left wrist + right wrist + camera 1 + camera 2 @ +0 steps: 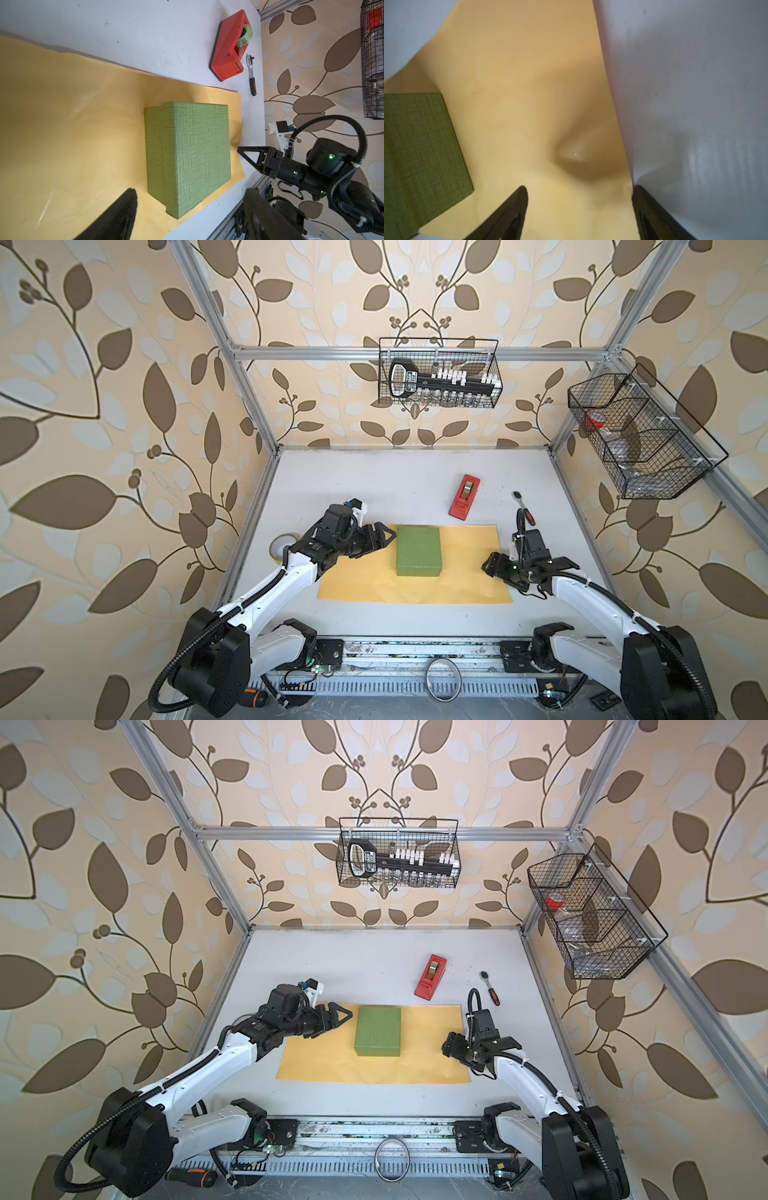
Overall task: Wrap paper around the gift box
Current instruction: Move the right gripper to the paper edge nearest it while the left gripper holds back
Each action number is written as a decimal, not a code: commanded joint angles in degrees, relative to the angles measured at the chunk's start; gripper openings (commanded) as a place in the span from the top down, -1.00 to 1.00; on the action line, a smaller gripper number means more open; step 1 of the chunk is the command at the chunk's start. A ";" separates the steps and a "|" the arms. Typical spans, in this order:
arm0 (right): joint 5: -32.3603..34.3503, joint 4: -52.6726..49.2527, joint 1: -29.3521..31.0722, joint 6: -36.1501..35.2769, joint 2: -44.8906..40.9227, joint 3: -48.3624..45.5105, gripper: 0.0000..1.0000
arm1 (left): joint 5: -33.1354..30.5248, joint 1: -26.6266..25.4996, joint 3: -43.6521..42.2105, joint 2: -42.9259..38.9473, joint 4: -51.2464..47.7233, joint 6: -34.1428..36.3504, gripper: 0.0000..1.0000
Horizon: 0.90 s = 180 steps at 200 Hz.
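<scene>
1. Risk: the thin pale yellow-orange paper sheet [365,589] lies flat on the white tabletop [374,485]. The right claw [580,187] could skate over it or crumple it instead of pinching the edge. There is a rumple in the sheet just ahead of its tips.
2. Risk: any drag on the sheet would carry the flat green textured gift box [417,547] along, so the fold lands crooked.
3. Risk: the left claw [386,536] is close to the box side, and a forward nudge would shove the box across the paper.
4. Right claw: jaws wide, holding nothing. It straddles the sheet's short edge, one finger over paper, the other at the edge over bare table. Can't tell if the tips touch down. The box is off beside the paper-side finger, clearly apart.
5. Left claw: jaws wide, empty, paper beneath it. The box is just ahead of its tips, roughly centred between them in the wrist view, with no contact visible.
6. The box sits on the paper between both claws, nearer the left one.
</scene>
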 commanded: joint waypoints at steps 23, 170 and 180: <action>-9.14 -0.76 -1.95 -0.64 -5.05 -2.36 -0.55 | 1.89 -0.38 2.46 -0.56 0.27 1.02 -0.65; 13.80 -16.84 9.77 14.98 -20.34 -3.81 -0.77 | 2.34 -0.72 2.37 0.05 -0.87 -0.48 -0.64; 13.88 -18.85 10.04 15.12 -21.25 -3.88 -0.77 | 2.44 -0.81 2.22 -0.10 -0.87 -0.55 -0.65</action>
